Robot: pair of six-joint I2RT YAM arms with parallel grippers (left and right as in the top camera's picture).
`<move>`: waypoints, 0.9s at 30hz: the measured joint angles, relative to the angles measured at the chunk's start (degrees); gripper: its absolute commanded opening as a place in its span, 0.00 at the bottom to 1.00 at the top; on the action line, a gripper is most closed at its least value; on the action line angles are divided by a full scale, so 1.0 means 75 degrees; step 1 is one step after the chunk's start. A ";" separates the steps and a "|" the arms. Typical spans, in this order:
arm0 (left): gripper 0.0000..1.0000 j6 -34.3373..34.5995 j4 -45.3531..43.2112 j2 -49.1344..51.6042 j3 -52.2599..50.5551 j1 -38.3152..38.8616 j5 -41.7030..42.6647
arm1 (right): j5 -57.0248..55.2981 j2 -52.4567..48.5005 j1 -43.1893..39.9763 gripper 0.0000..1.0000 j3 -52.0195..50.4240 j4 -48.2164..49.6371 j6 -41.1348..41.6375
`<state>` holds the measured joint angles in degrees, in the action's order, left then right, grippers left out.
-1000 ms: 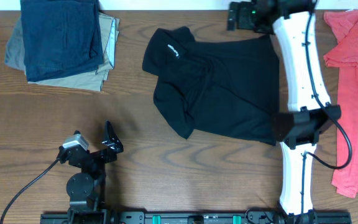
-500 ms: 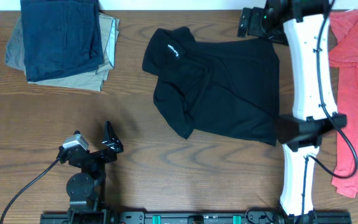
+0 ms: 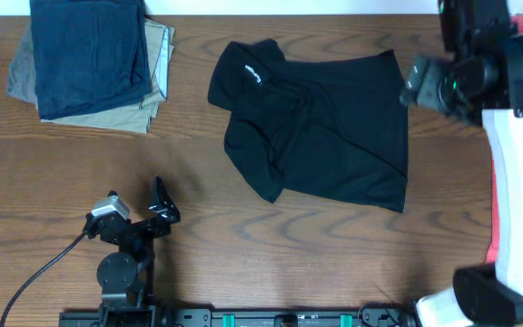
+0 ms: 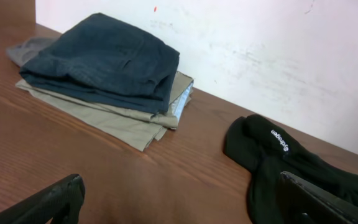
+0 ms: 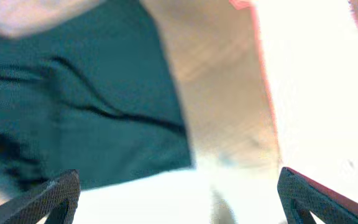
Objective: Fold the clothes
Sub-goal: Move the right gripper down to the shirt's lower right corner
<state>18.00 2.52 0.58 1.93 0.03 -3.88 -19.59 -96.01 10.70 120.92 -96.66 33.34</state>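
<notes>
The black shirt (image 3: 316,127) lies crumpled on the wooden table, its collar and a small white logo at the upper left. It shows as a dark lump (image 4: 278,155) at the right of the left wrist view and as blurred dark cloth (image 5: 86,93) in the right wrist view. My left gripper (image 3: 163,204) rests near the front left, well away from the shirt, open and empty (image 4: 179,193). My right gripper (image 3: 418,84) hovers high beside the shirt's upper right corner, open with nothing between its fingers (image 5: 178,186).
A folded navy garment on a khaki one (image 3: 93,59) (image 4: 104,62) sits at the back left by the wall. A coral-red T-shirt (image 3: 493,227) lies at the far right, mostly covered by my white right arm (image 3: 520,182). Bare wood lies between my left gripper and the black shirt.
My right arm has lifted off the shirt's top right corner and swung to the right and upward, uncovering the shirt's right edge. The shirt and left arm have not moved.
</notes>
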 measured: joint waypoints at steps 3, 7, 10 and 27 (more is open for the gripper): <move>0.98 -0.0003 0.0000 0.0000 0.0000 0.0000 0.0000 | -0.0344 0.0437 -0.0192 0.99 -0.1571 0.0460 0.0425; 0.98 0.0000 0.0000 0.0000 0.0000 0.0000 0.0003 | -0.0446 0.0513 -0.0740 0.99 -0.3194 0.1402 0.0638; 0.98 0.0000 0.0000 0.0000 0.0000 0.0000 0.0000 | -0.0047 0.0478 -0.1405 0.99 -0.4319 0.2463 0.0414; 0.98 0.0000 0.0000 0.0000 0.0000 0.0000 0.0000 | 0.3722 0.0478 -0.3311 0.99 -0.7504 0.4963 -0.1445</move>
<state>18.00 2.52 0.58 1.93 0.03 -3.88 8.32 -92.42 -14.13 64.64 -59.44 22.50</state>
